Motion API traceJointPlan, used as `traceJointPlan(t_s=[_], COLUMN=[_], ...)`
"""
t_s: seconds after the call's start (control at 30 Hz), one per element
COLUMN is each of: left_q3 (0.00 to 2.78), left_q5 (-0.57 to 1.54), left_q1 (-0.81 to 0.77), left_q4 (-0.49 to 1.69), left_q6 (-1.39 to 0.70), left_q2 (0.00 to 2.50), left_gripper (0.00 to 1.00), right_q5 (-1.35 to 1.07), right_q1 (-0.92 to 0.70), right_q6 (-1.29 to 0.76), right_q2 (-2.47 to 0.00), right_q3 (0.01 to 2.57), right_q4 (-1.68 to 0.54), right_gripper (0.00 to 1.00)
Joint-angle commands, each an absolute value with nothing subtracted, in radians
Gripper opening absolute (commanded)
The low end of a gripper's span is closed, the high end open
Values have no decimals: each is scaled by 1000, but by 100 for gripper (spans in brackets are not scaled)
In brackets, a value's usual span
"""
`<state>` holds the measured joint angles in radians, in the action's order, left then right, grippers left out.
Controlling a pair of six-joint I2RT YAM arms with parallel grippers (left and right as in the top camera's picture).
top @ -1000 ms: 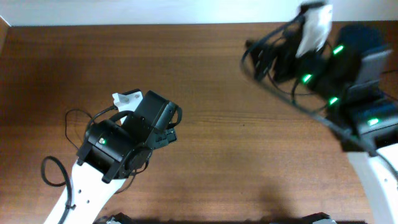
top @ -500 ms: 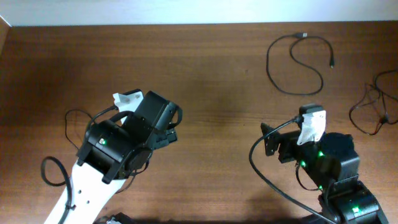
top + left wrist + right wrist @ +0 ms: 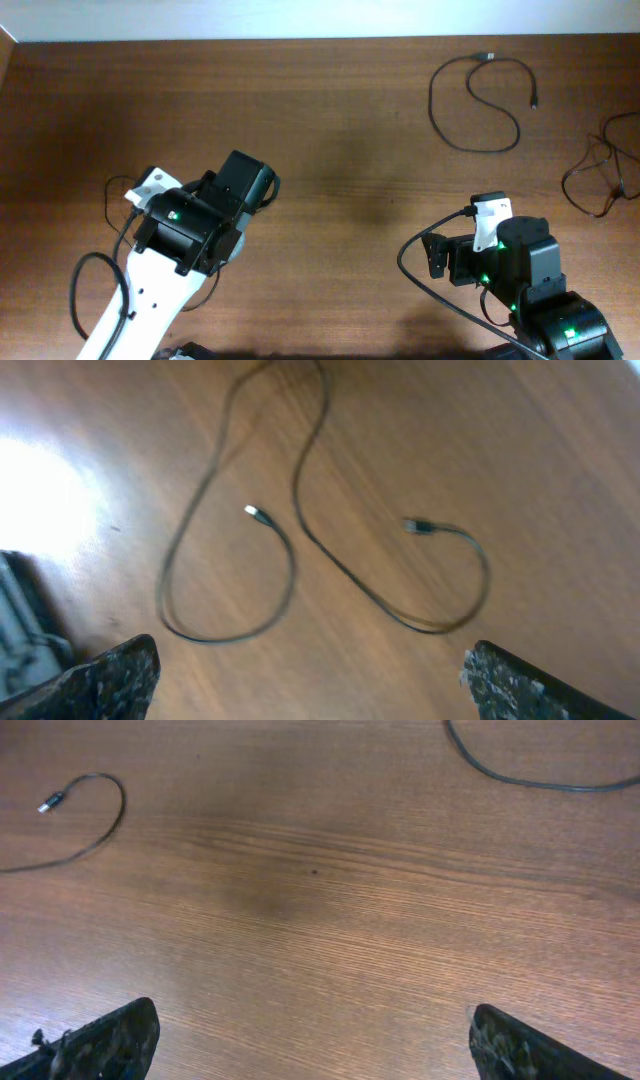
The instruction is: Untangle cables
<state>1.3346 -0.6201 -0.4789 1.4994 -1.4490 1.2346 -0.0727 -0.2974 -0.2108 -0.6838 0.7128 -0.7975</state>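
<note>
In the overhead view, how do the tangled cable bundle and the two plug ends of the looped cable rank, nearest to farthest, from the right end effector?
1. Tangled bundle of thin black cables, far right: nearest to the right end effector.
2. Small dark plug end on the right side of the looped thin black cable.
3. Small plug end at the loop's top: farthest.

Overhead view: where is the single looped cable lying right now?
Overhead, the looped cable lies on the table's far right part, apart from the tangled cables at the right edge.
</note>
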Motion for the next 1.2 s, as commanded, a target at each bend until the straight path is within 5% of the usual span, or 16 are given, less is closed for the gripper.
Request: traceJointPlan(t_s=[0.0,0.03,0.2,0.5,0.6,0.83,0.97,1.07,1.17], left_q3=[1327,1327,1325,873,807,801,801,801,862], left_q5=[-752,-671,-187,54,-19,-27,-123,-154,-41], left_q1=[-442,-349,58,154,154,154,154,154,154], left_q4=[1470,1406,1404,919,898,713,638,589,509], left_q6=[-1224,-919,-650,-771,-999,-1193,-1192,-1190,-1024], left_q2=[1231,1231,1232,1232,1236,1650,1761,1763,1763], left_gripper=[99,99,99,99,99,100,77,0,0], right_q5=[-104,-104,-104,-104,-104,-104,-104,-104,-104], right_q1=[-300,-300,-300,-300,-300,-300,-300,-300,-300], right_q6=[-278,-278,-278,-278,-278,-278,-278,-278,-278], right_q2=[-681,-681,-681,-681,-681,-681,-681,-681,-681], right_q3=[714,714,714,714,714,714,714,714,714], right_q4=[-790,-791,-791,-791,-791,-791,-791,-791,-791], right_gripper=[99,99,98,99,98,99,99,98,98])
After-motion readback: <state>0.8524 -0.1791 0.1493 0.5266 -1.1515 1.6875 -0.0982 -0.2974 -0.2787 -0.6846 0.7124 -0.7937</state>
